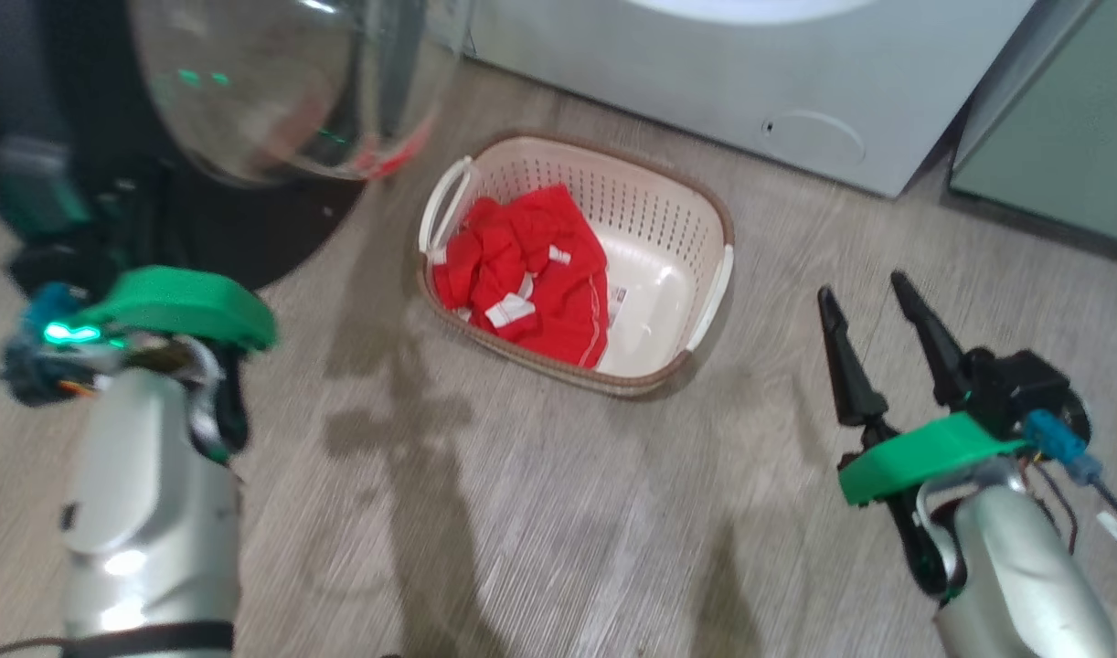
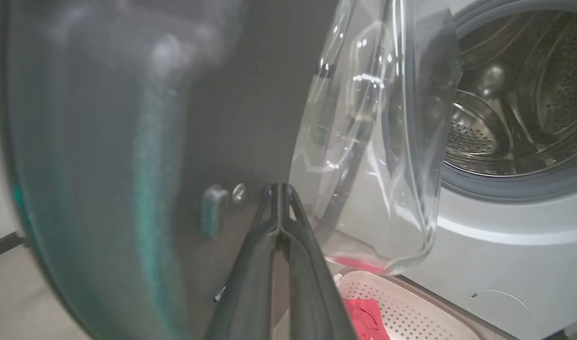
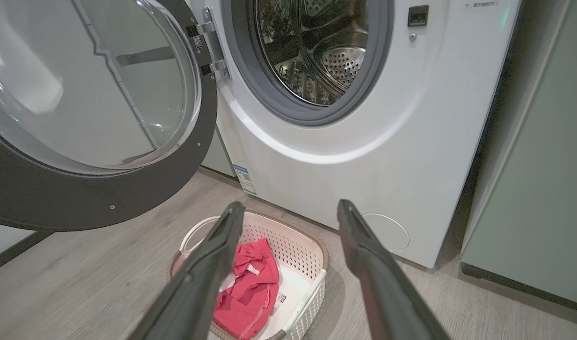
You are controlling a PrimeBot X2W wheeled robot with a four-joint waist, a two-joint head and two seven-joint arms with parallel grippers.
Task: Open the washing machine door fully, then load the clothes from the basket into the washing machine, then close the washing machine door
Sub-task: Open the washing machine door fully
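Door: the washing machine door [image 3: 80,203] stands swung out on its hinge [image 3: 213,42] at the left edge of the opening; it has a wide black rim and a clear domed glass centre that catches reflections.
Clothes: the clothes [image 1: 531,274] are a crumpled bright red heap with white trim stripes and a small white label, lying against the basket's left wall by its handle.
Basket: the basket [image 1: 632,196] is cream perforated plastic with a brown rim and white side handles, a sticker [image 1: 618,297] showing on its bare right half; it sits on the floor just in front of the machine.
Machine: the washing machine [image 3: 340,179] is white, with a grey seal [image 3: 307,115] around the steel drum [image 3: 317,52].
Left gripper: the left gripper [image 2: 279,189] has its fingers pressed together with nothing between them, tips at the door's dark inner face; whether they touch it is unclear.
Right gripper: the right gripper [image 1: 862,285] has its fingers spread wide and empty, above the floor to the right of the basket.
Surroundings: grey wood-look floor [image 1: 522,512]; a pale green cabinet [image 3: 543,165] is beside the machine's right edge.
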